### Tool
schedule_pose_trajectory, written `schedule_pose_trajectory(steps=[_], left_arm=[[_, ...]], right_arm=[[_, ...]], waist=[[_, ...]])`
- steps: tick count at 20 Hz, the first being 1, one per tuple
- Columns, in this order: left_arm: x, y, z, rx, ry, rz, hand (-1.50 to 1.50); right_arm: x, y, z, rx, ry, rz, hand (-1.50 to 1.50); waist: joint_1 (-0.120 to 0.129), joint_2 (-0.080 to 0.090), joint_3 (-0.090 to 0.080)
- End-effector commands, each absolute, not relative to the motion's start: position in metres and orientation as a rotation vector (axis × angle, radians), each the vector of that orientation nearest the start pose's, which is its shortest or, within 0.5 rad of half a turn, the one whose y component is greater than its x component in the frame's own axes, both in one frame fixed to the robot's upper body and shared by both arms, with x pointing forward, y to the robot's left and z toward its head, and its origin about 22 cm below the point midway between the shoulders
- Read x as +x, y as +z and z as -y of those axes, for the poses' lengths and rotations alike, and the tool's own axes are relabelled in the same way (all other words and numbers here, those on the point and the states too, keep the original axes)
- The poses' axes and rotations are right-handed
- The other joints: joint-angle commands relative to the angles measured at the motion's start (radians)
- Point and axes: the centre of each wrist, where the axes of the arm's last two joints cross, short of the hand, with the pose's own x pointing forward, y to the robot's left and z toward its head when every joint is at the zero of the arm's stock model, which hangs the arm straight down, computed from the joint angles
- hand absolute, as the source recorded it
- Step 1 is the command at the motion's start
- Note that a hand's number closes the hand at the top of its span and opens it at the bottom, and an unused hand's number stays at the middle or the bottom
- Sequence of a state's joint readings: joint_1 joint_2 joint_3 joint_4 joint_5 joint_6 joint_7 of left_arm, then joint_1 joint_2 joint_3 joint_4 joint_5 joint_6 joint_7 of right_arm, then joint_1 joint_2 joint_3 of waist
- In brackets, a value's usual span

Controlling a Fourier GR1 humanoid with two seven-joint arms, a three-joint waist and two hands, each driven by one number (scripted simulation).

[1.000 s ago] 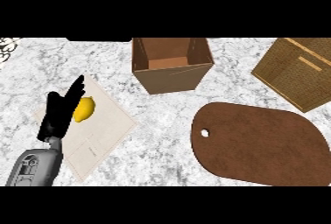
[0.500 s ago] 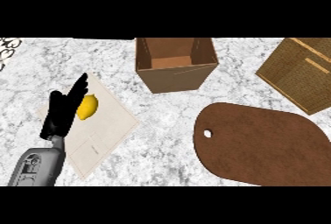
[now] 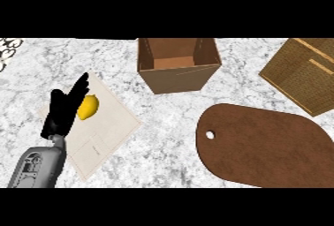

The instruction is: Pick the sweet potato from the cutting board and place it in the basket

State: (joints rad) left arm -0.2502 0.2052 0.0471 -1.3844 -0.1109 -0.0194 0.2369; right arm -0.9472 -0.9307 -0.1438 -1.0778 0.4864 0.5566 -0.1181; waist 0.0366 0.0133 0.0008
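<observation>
A yellow, lemon-like item (image 3: 89, 107) lies on a pale rectangular board (image 3: 111, 128) at the left. My left hand (image 3: 62, 114) is over that board's left side. Its fingers are straight and point up-right, and they touch or cover the yellow item's left edge; the hand is open. A woven basket (image 3: 305, 73) stands at the far right, partly cut off by the view's edge. No sweet potato shows anywhere. The right hand is out of view.
A dark brown oval cutting board (image 3: 267, 143) with a hole near its left end lies at the lower right, with nothing on it. An open brown box (image 3: 176, 66) stands at the top centre. White items (image 3: 8, 48) sit at the far left edge.
The whole scene has slid slightly to the right in the view. My left hand stays beside the yellow item, fingers still straight.
</observation>
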Motion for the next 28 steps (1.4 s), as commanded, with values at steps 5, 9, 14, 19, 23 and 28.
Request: schedule_pose_trajectory(steps=[5, 9, 14, 19, 23, 28], left_arm=[[0.324, 0.034, -0.273, 0.244, -0.239, 1.385, 0.00], [0.307, 0.037, -0.265, 0.248, -0.249, 1.371, 0.00], [0.297, 0.031, -0.266, 0.248, -0.246, 1.369, 0.00], [0.306, 0.037, -0.268, 0.242, -0.243, 1.371, 0.00], [0.294, 0.027, -0.277, 0.234, -0.247, 1.366, 0.00], [0.308, 0.034, -0.251, 0.244, -0.246, 1.391, 0.00]], right_arm=[[0.399, 0.291, 0.407, -0.901, 1.134, 1.581, 1.50], [0.394, 0.269, 0.443, -0.888, 1.145, 1.544, 1.50], [0.409, 0.238, 0.436, -0.714, 1.010, 1.466, 1.50], [0.415, 0.221, 0.434, -0.616, 0.960, 1.524, -1.50], [0.412, 0.220, 0.444, -0.605, 0.834, 1.632, -1.50], [0.408, 0.239, 0.455, -0.622, 0.552, 1.776, -1.50]], waist=[[0.005, 0.007, -0.001], [0.006, 0.001, 0.001], [0.008, -0.002, 0.001], [0.003, 0.000, 0.001], [0.004, -0.001, 0.001], [0.006, 0.005, 0.002]])
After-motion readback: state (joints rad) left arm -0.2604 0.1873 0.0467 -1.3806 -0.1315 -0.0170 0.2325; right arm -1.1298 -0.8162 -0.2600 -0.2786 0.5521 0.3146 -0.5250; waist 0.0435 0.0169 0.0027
